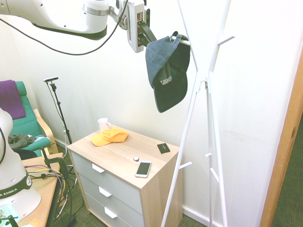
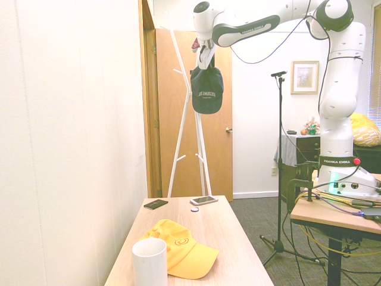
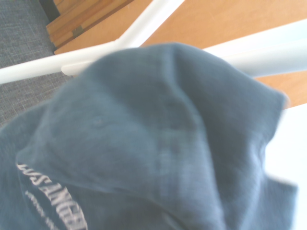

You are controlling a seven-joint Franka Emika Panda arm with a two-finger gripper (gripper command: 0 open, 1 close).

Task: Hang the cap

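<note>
Navy cap is dangling right at the coat rack peg, gripper fingers pinching its top, so releasing looks like what's left.

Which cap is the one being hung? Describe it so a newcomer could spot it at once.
Find the white coat stand beside the wooden dresser. High up by its pegs, the gripper holds the cap: dark navy, with white lettering. The yellow cap lies down on the dresser top by a white mug.
</note>
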